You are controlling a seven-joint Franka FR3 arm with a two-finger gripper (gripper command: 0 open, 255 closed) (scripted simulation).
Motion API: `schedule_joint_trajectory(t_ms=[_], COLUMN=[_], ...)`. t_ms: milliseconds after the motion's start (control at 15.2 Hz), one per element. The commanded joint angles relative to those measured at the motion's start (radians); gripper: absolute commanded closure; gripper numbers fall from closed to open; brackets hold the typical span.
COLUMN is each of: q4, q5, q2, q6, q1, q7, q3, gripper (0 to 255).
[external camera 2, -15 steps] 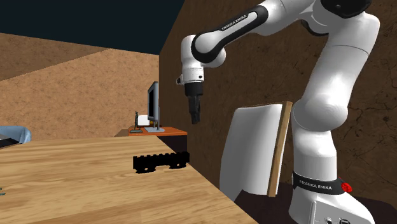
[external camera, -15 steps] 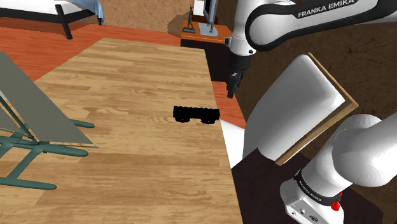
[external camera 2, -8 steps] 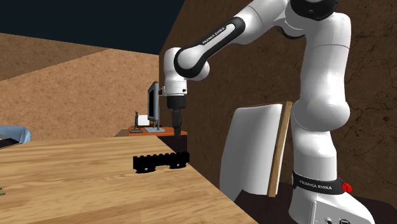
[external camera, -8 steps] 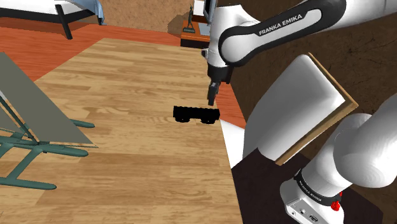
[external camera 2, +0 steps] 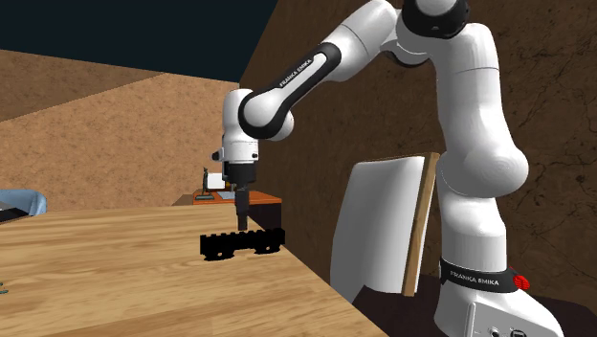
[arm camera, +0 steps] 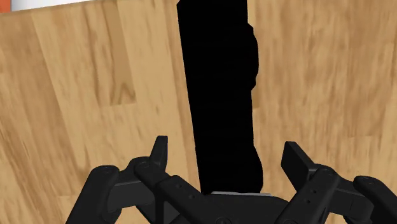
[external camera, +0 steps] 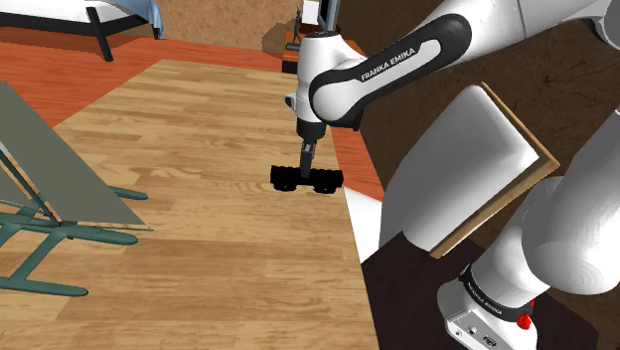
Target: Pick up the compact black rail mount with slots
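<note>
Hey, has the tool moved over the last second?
Yes. In the shoulder view the tool went left and down, from beyond the wooden table's right edge to just above the black rail mount. It is open.

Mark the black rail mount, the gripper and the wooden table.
black rail mount (external camera: 328, 181), shoulder view, on its right-hand end.
gripper (arm camera: 226, 146), wrist view, midway between the tips of its open fingers.
wooden table (external camera: 199, 119), shoulder view, on bare planks.
</note>
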Motion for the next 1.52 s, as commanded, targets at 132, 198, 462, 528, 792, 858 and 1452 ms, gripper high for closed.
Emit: schedule_joint_trajectory(t_ms=[132, 198, 462, 528, 792, 858, 1452], q4=[-0.013, -0.018, -0.023, -0.024, -0.024, -0.024, 0.002], q5=[-0.008, -0.011, -0.015, -0.015, -0.015, -0.015, -0.001], q2=[0.037, 0.046, 0.06, 0.059, 0.06, 0.06, 0.008], q6=[0.051, 0.064, 0.083, 0.083, 0.084, 0.084, 0.007], q1=[0.001, 0.001, 0.001, 0.002, 0.002, 0.001, 0.001], q7=[0.006, 0.008, 0.012, 0.012, 0.012, 0.012, -0.001], q3=[0.0, 0.0, -0.001, -0.001, -0.001, -0.001, 0.001], gripper=[0, 0, 255, 255, 255, 255, 255])
